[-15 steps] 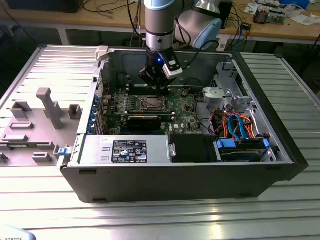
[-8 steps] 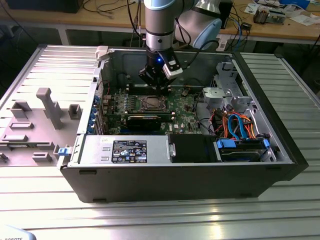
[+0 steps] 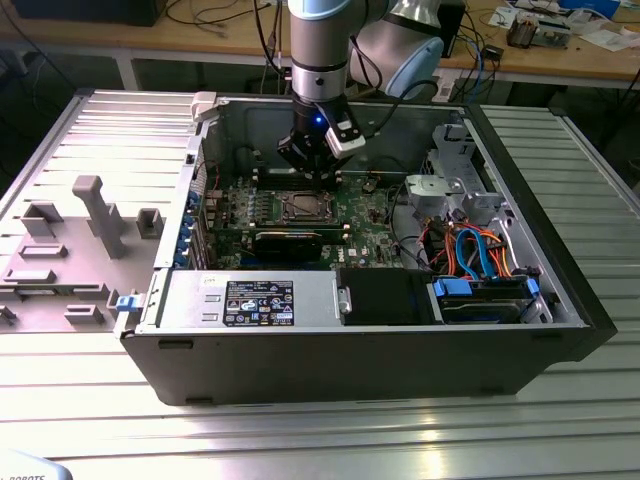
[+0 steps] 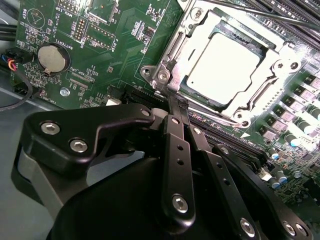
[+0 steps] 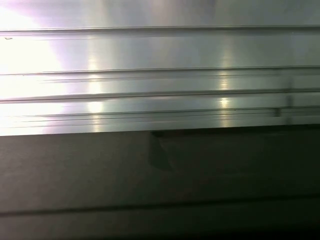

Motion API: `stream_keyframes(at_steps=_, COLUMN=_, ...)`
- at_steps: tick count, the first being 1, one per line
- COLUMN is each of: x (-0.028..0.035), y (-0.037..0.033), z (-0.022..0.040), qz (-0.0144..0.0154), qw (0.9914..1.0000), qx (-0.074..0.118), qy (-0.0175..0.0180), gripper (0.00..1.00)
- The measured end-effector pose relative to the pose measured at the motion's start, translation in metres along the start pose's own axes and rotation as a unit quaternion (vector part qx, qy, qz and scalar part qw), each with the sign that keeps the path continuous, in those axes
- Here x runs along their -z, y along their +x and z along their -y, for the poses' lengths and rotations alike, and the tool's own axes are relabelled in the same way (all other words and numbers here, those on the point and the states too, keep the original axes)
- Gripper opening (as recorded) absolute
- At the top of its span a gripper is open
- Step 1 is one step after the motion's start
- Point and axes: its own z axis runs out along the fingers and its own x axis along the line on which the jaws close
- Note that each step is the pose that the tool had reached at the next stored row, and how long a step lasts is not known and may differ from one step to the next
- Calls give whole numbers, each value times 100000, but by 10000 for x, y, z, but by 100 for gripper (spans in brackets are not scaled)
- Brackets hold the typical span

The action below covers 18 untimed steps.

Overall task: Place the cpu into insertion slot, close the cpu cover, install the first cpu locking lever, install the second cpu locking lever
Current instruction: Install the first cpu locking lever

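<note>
The cpu [image 4: 225,67], a square chip with a bright silvery top, lies in the insertion slot [image 3: 302,207] on the green board. The cpu cover [image 4: 280,75], a silvery frame, lies flat around the chip, which shows through its window. A thin metal lever rod [image 4: 260,15] runs along one side of the socket, and another [image 4: 172,47] lies along the opposite side. My black gripper [image 4: 178,102] has its fingers [image 4: 176,150] together, and their tips rest at the socket's corner. In the exterior view the gripper [image 3: 310,172] hangs just above the socket.
The open computer case [image 3: 560,300] holds memory modules, a power supply [image 3: 250,300] and drive bays with orange and blue cables [image 3: 470,250]. A coin battery [image 4: 53,58] sits on the board. A grey fixture plate [image 3: 70,250] lies at the exterior view's left.
</note>
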Motion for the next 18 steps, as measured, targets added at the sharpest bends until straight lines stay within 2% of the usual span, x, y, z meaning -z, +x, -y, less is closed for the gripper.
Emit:
stream_keyframes(at_steps=6, x=2, y=0, z=1, qz=6, qw=100000, qx=6, qy=55, gripper=11)
stream_keyframes(at_steps=18, x=-5, y=-2, z=1, qz=30, qw=99996, qx=47, qy=890, gripper=11)
